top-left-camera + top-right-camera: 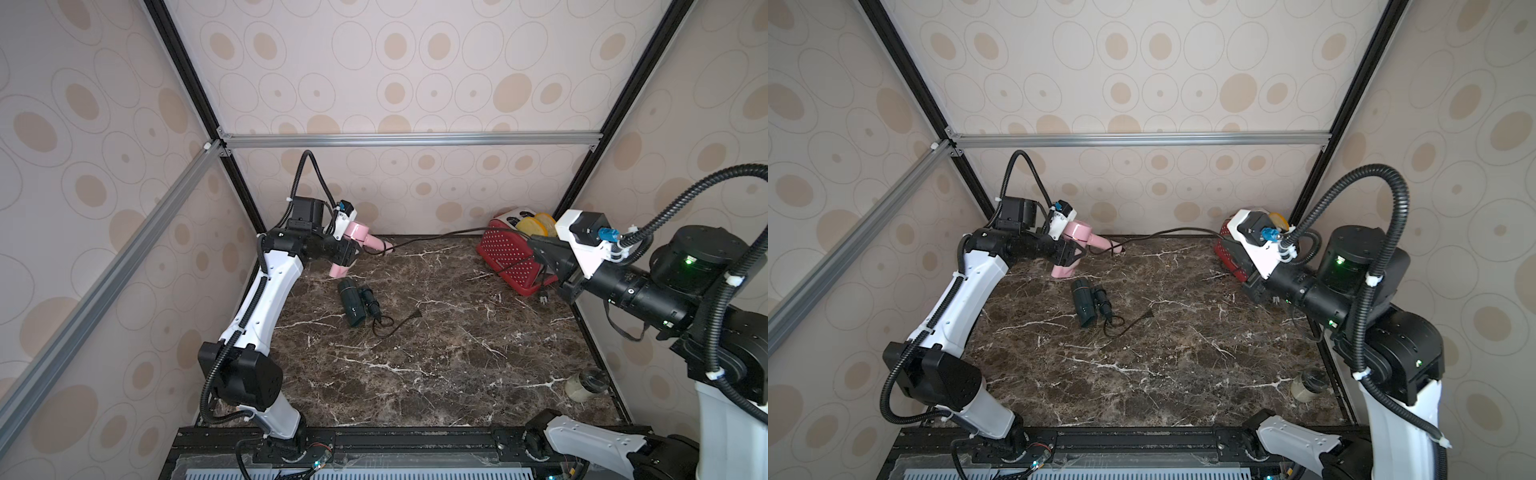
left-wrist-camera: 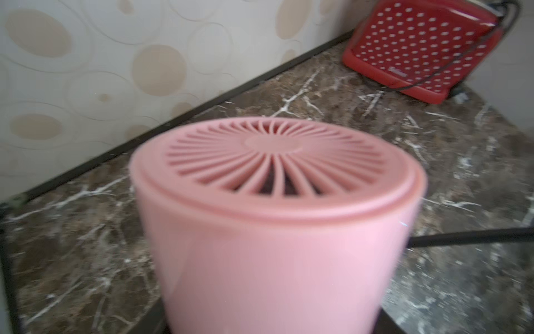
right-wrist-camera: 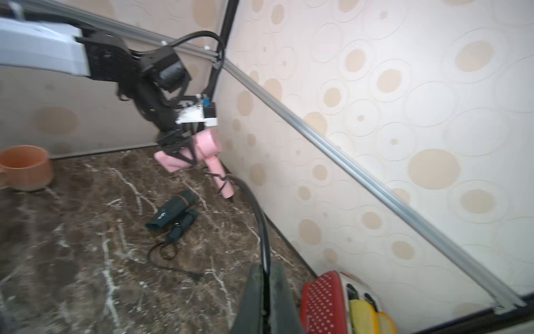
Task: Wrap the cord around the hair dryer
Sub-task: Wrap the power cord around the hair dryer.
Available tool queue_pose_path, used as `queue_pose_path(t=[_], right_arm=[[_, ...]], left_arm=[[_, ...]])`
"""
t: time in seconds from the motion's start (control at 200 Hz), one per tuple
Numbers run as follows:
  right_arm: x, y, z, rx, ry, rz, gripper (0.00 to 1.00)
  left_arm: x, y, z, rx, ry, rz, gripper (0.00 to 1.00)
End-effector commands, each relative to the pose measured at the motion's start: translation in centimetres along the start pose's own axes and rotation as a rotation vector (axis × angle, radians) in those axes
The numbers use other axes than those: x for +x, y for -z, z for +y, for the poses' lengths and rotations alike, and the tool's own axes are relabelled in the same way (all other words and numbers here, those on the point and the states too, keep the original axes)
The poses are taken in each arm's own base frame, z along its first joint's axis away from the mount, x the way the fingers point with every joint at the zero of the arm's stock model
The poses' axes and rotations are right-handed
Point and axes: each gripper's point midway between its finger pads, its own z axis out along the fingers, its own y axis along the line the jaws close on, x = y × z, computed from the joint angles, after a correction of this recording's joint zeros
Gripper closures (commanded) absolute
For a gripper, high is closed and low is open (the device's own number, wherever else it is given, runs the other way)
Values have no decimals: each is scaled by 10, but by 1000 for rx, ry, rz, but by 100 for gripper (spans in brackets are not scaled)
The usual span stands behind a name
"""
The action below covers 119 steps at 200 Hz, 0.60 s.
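1. Two grippers are busy. The left gripper clamps the barrel of the pink hair dryer, fingers closed on it, holding it off the table near the back left corner.
2. The right gripper pinches the black cord, fingers narrow around it, up by the red toaster at the back right.
3. The cord runs from the handle along the back wall to the right gripper, mostly off the table and sagging a little.
4. Done so far: maybe one loose turn on the handle, but it's small and blurry, so I can't be sure.
5. Left to do: nearly the whole cord is unwrapped, so I'd call the task early, with many turns to go.
6. A dark green hair dryer lies mid-table with its own cord, apart from both grippers.
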Motion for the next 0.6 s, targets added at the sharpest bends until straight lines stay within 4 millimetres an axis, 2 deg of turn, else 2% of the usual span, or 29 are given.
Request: queue_pose_path(t=[0.0, 0.075, 0.155, 0.2, 0.25, 0.325, 0.376, 0.406, 0.436, 0.491, 0.591], right_arm=[[-5, -49, -51, 240, 217, 40, 100], [-6, -80, -69, 260, 251, 51, 100], [-4, -114, -87, 252, 236, 30, 100], [4, -133, -99, 263, 221, 34, 100], [18, -149, -113, 263, 169, 46, 100], [52, -176, -127, 224, 59, 69, 100], [77, -191, -131, 183, -22, 81, 100], [88, -201, -125, 148, -58, 87, 100], [108, -204, -131, 138, -100, 110, 100], [132, -214, -121, 82, -157, 133, 100], [162, -225, -96, -3, -226, 162, 100]], left_arm=[[-23, 58, -121, 453, 29, -117, 100], [-27, 78, -177, 649, 56, -128, 100], [-42, 101, -235, 859, 76, -160, 100], [-51, 115, -263, 952, 80, -178, 100], [-62, 133, -283, 1024, 79, -209, 100], [-87, 167, -297, 1108, 85, -315, 100], [-102, 193, -300, 1158, 73, -387, 100], [-108, 204, -301, 1161, 53, -422, 100], [-113, 215, -301, 1156, 29, -450, 100], [-123, 232, -300, 1148, -3, -502, 100], [-146, 262, -287, 1120, -33, -669, 100]])
